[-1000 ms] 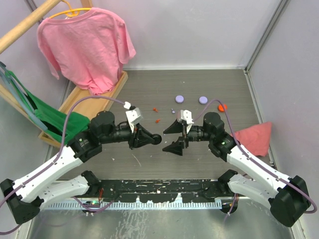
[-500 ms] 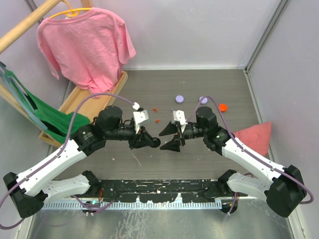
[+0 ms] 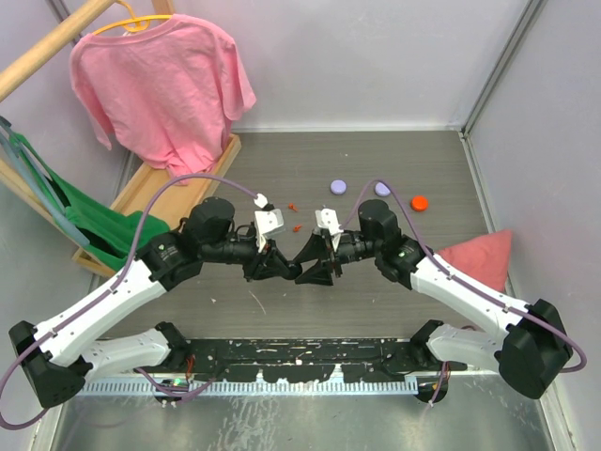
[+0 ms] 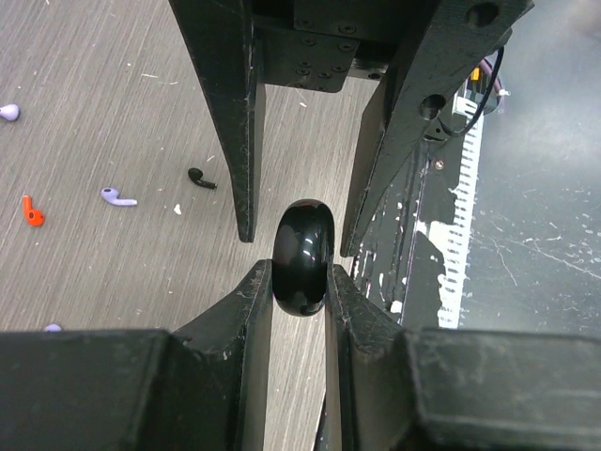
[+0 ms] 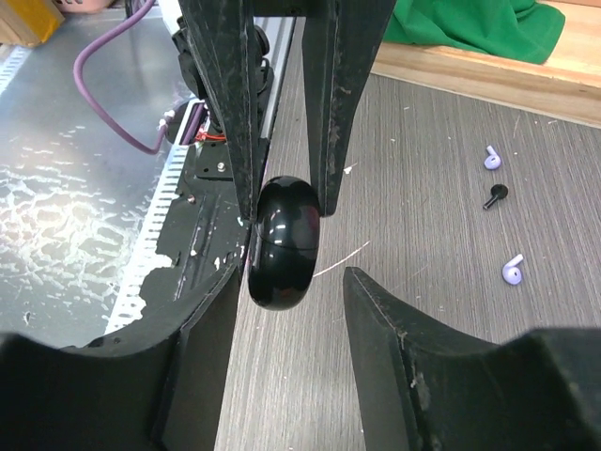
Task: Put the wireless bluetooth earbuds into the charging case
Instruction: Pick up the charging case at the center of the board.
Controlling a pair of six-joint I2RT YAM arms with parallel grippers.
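Pinching the charging case [image 4: 302, 246] on edge in the left gripper [image 4: 299, 274], clenched on its two flat faces, above the table [image 4: 94, 263]. Straddling the same case with the right gripper [image 5: 293, 277], jaws parted, touching it with one finger, standing just beside it with the other. Leaving one black earbud [image 4: 200, 178] loose on the table, well apart. Finding a second one. Judging the task barely begun: nothing inserted, case apparently shut.

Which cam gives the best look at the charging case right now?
Right wrist: the charging case sits mid-frame, large, edge-on, with little of it covered. Left wrist also shows it close, but the left gripper pinches its lower sides there. The top camera barely shows it.
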